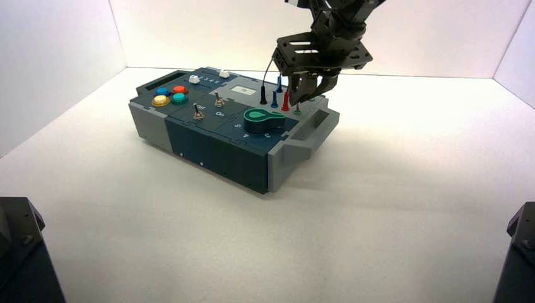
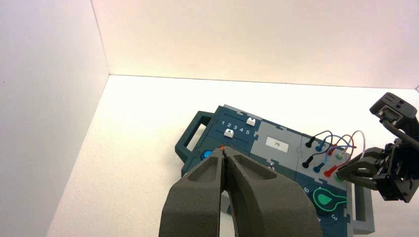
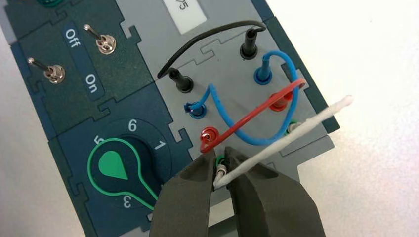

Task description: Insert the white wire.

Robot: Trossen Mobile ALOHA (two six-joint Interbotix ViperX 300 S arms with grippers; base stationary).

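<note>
Jaws of the right gripper (image 3: 221, 154) grip one plug of the white wire (image 3: 281, 143) at the green socket (image 3: 220, 160) nearer the knob (image 3: 121, 168)
The wire arches above the box's grey panel (image 3: 230, 94), its other end at the second green socket (image 3: 293, 123); the left gripper (image 2: 223, 151) idles apart from the box, jaws closed

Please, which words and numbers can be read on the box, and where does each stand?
"Off", "On": label between the metal switches
"6", "1", "3": around the green-outlined knob
"5": there too, partly covered
"1 2 3 4 5": beside the white sliders
"75": white display
</note>
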